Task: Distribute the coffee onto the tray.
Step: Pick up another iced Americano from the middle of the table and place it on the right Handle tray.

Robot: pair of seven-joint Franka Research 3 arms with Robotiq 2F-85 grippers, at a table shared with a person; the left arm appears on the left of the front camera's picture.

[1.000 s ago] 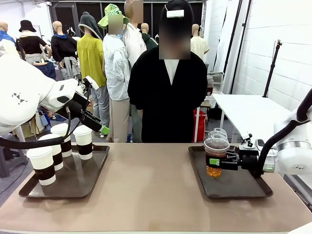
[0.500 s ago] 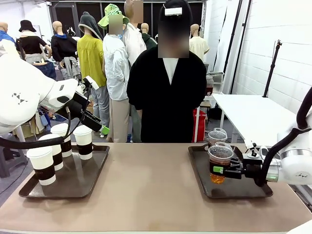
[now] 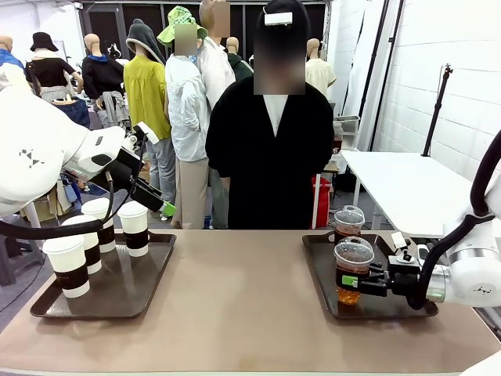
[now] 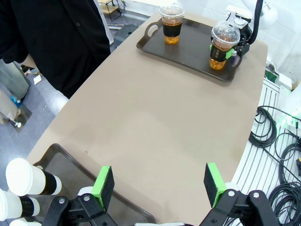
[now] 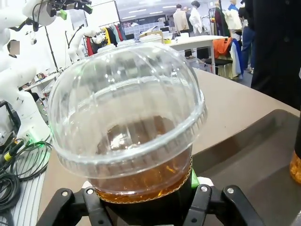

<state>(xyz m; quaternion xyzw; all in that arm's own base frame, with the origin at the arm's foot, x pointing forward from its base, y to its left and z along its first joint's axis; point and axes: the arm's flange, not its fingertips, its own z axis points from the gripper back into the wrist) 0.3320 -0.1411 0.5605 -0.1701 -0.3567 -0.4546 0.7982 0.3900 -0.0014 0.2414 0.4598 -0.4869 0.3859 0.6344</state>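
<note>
Cup in right pincer, near tray edge

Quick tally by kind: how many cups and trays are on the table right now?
Paper cups with brown sleeves: 4
Clear dome-lidded cups: 2
Trays: 2
Total: 8

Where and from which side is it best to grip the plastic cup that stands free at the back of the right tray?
Probably the dark band around the free plastic cup, coming level from the side: it stands upright and its dome lid gives nothing to hold from above.
</note>
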